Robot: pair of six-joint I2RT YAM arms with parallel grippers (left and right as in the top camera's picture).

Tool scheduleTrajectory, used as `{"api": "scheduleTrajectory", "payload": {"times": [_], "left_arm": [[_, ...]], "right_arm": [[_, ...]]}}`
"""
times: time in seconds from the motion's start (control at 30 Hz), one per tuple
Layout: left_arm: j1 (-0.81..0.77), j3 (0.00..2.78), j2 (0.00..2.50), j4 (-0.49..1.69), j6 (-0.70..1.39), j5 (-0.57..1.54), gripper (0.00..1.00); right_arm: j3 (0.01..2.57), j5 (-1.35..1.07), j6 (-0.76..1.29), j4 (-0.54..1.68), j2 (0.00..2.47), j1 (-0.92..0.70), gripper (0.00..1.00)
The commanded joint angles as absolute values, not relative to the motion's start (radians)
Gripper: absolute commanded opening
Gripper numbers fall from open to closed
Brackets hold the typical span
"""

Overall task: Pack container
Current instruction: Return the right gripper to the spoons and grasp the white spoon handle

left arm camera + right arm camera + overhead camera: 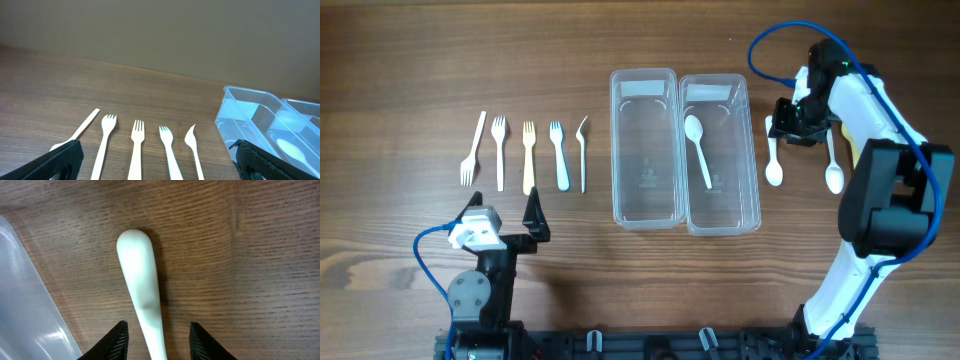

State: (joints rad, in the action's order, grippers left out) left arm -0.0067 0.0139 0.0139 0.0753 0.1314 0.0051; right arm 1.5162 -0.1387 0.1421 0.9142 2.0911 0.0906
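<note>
Black fingertips of the right gripper (159, 341) fill the bottom of the wrist view, spread apart with a white plastic spoon (136, 265) running up between them; neither finger looks to be touching it. That spoon lies flat on the wooden bench (260, 255), just beside the outer wall of the right-hand clear container (754, 200), which already has one spoon (699, 152) in it. The left-hand clear container (616, 150) sits against it with nothing inside. A second loose spoon (833, 165) waits farther right. I'd guess the spoon is very light, stiff and slick, so it would skid or swing if nipped at its tip. Closing across the narrow stem, with the fingers right down at the wood, looks the safer hold. Over on the other side, the left gripper (506, 215) hangs wide open short of a row of plastic forks (528, 155), holding nothing.
</note>
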Motion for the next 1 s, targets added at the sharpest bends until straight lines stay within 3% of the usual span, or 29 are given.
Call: {"api": "scheduleTrajectory", "payload": {"times": [0.0,0.33,0.7,0.97], "left_arm": [[-0.011,0.006,0.007,0.075,0.108,0.017,1.00],[-0.011,0.006,0.007,0.075,0.108,0.017,1.00],[-0.011,0.006,0.007,0.075,0.109,0.017,1.00],[-0.011,0.006,0.007,0.075,0.109,0.017,1.00]], "right_arm": [[1.475,-0.167,0.192,0.904,2.106,0.090,0.39],[1.426,-0.166,0.274,0.868,2.106,0.090,0.39],[1.425,-0.120,0.348,0.861,2.106,0.115,0.31],[1.425,-0.097,0.348,0.864,2.106,0.212,0.31]]}}
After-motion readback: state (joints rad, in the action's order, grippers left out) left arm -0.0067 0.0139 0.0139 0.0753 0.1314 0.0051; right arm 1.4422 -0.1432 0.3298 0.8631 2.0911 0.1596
